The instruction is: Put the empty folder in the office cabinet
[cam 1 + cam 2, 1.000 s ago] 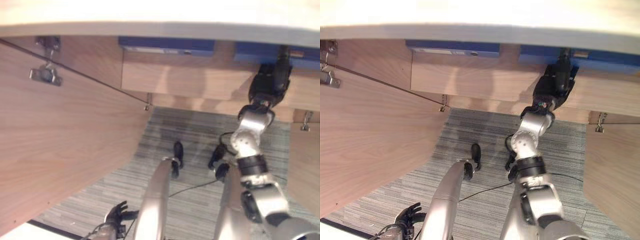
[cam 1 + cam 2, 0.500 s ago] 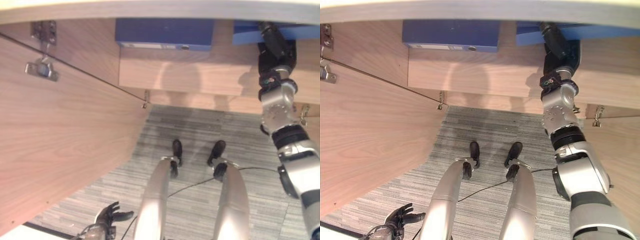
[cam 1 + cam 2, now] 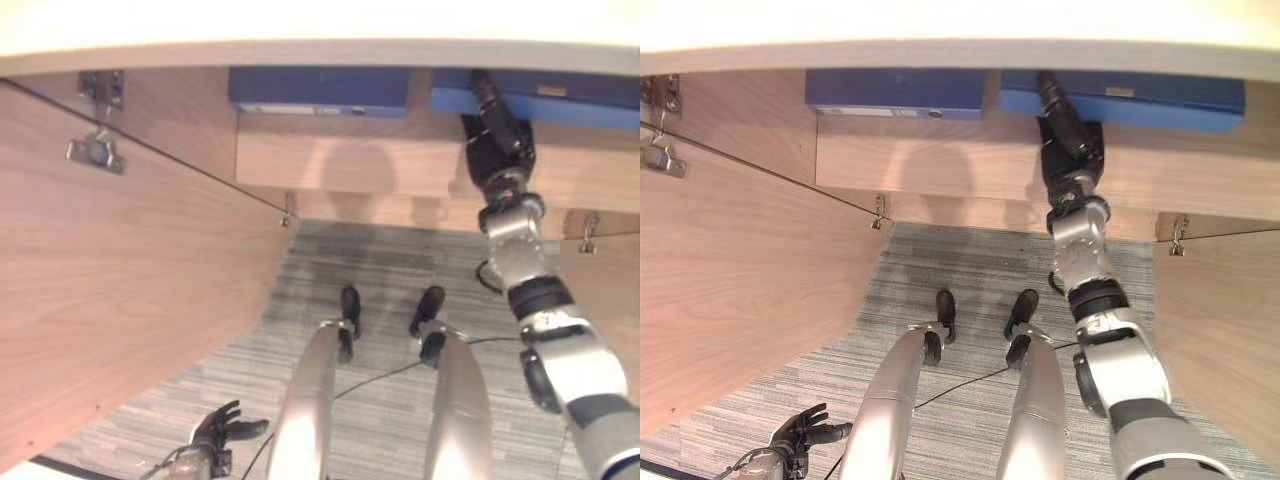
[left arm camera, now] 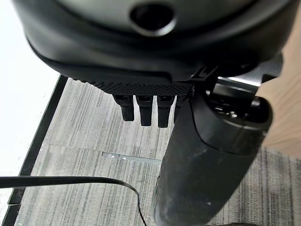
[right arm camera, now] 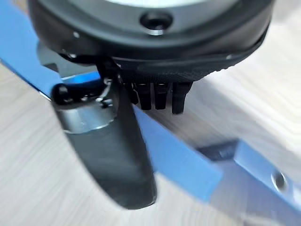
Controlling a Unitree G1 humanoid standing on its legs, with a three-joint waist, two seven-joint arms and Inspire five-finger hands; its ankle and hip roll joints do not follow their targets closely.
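Grey striped carpet covers the floor in front of a light wood office cabinet, whose doors stand open: one door on my left, another on my right. On the cabinet's shelf, one blue folder already lies to the left. My right hand is raised to the shelf and rests open against a second blue folder, which lies on the shelf just to the right of the first. In the right wrist view my thumb lies over the blue cover with the fingers held out straight. My left hand hangs low above the carpet, with its fingers spread and holding nothing.
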